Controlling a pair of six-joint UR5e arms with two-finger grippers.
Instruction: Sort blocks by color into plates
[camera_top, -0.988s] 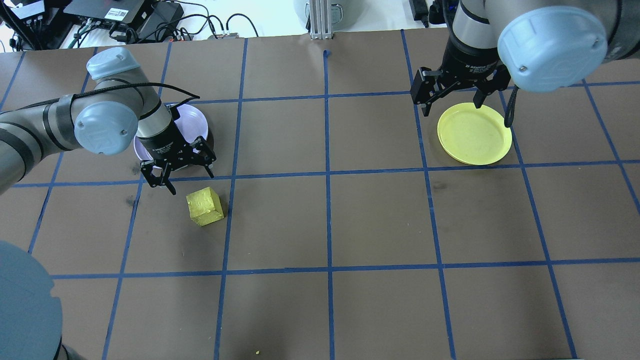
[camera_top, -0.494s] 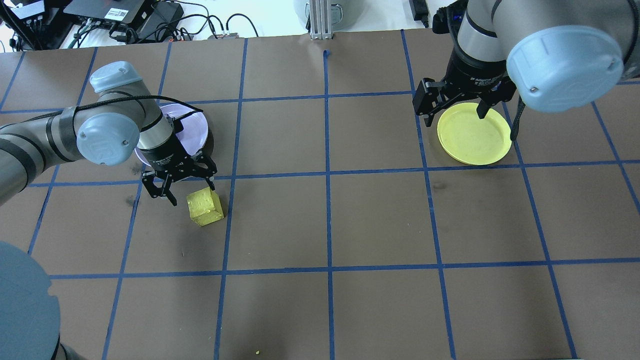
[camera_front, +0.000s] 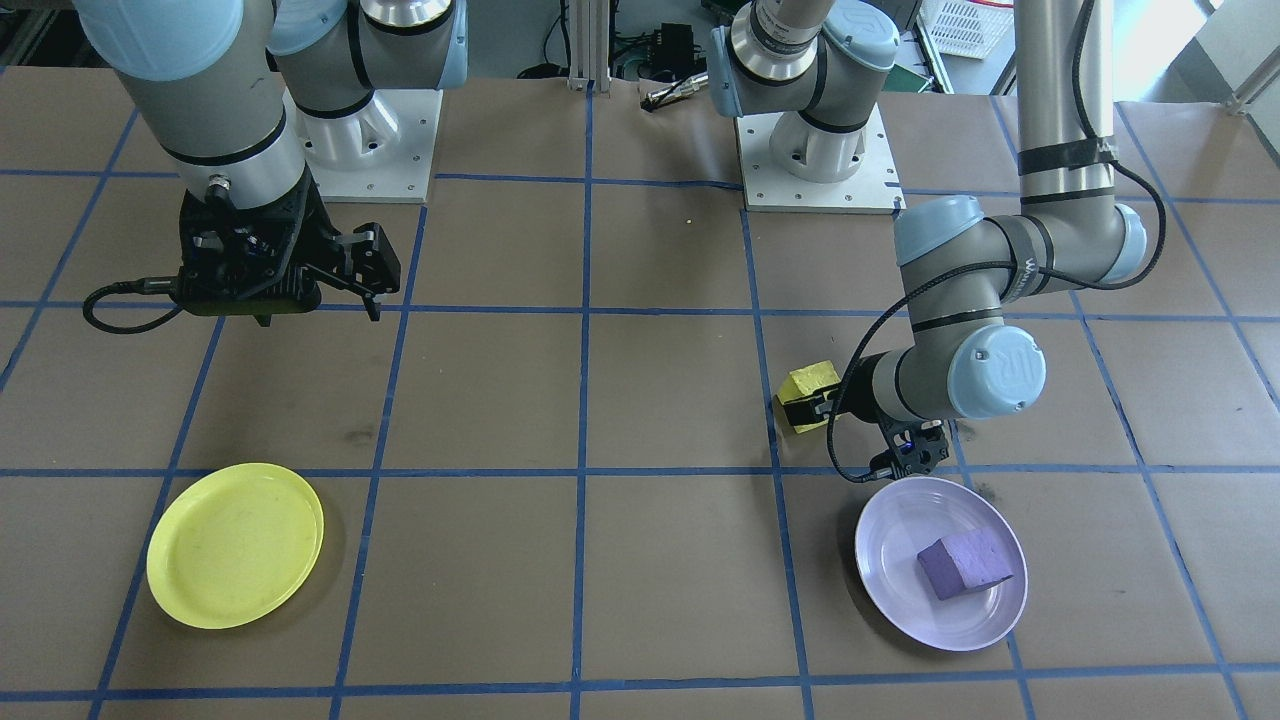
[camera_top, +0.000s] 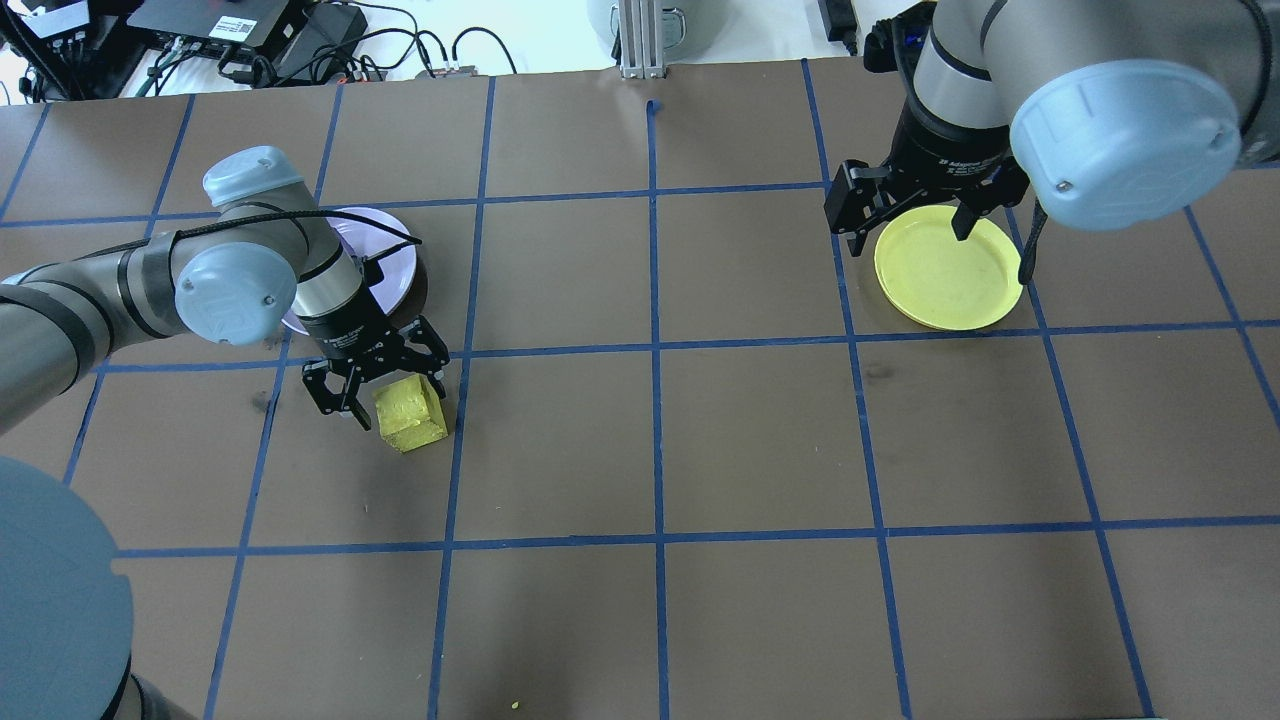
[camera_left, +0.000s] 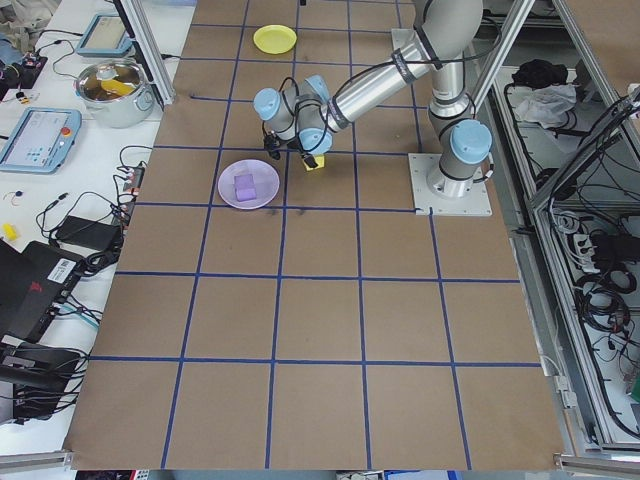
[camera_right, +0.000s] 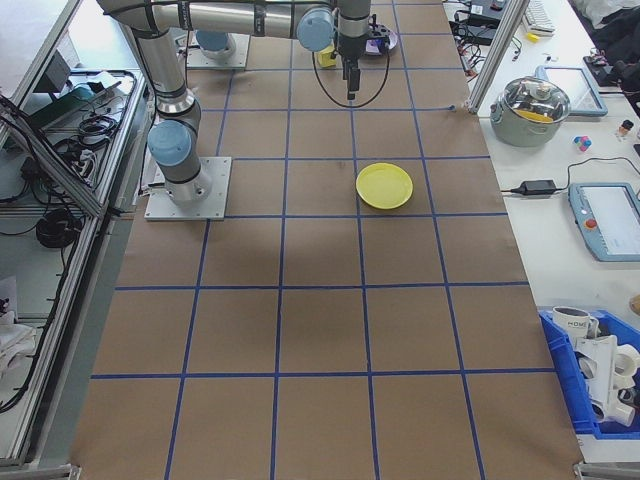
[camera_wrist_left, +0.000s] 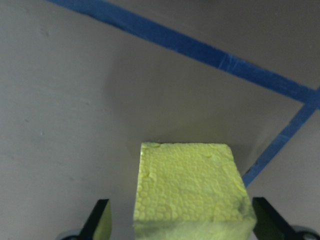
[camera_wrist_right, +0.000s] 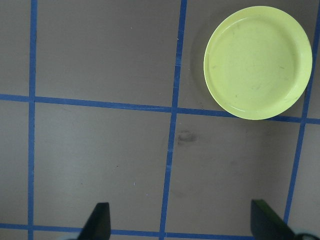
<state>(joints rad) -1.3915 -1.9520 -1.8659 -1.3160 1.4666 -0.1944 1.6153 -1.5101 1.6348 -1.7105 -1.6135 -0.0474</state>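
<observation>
Brown paper crossed by blue tape lines covers the bench (camera_top: 760, 440), with cables and electronics along its far edge. Going left to right in the overhead view, the robot's left arm reaches in low over the surface, partly covering the lavender plate (camera_top: 395, 262). From the front-facing view, the purple block (camera_front: 964, 563) lies inside that plate, right of its centre. Just beside the plate, on the robot's side of it, the yellow block (camera_top: 410, 413) sits on the bare paper next to a tape line. The left pincer (camera_top: 385, 388) is lowered around this block with its fingers spread wide; the wrist camera shows one fingertip (camera_wrist_left: 100, 220) on each side of the cube, with a gap between fingertip and foam on the left side only. Well apart, on the right in the overhead view, the yellow plate (camera_top: 948, 266) rests with nothing in it. The right pincer (camera_top: 908, 215) hangs above bare paper on the robot's side of the plate, raised off the surface, its fingers held wide apart and gripping nothing.
</observation>
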